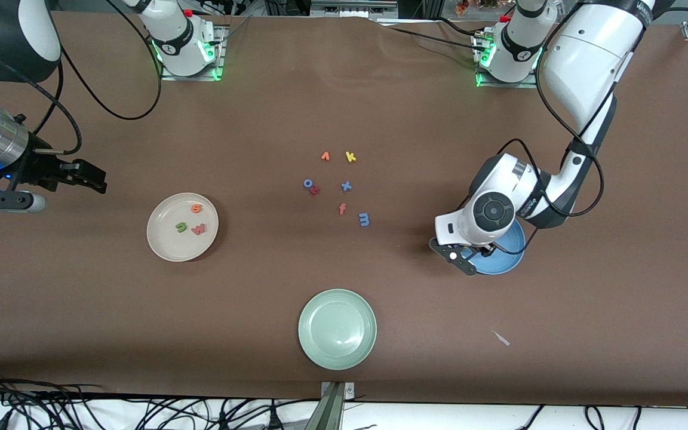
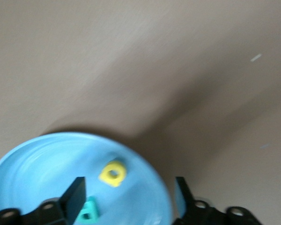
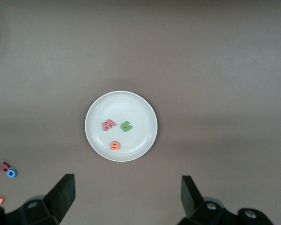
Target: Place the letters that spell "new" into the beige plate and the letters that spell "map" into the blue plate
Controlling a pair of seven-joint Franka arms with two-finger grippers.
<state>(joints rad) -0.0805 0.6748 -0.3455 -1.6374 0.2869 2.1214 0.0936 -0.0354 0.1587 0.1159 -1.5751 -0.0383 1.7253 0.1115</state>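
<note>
Over the blue plate [image 2: 33, 164], left gripper [image 2: 129, 197]

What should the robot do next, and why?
Probably lift the left end effector, open over the blue plate, and go for the blue m. The yellow a and teal p lie in that plate already; the m is on the table. The beige plate has its three letters.

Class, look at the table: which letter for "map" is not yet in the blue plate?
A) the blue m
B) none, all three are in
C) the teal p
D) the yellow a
A: the blue m lies on the table among the loose letters, while the yellow a and teal p sit in the blue plate.
</note>
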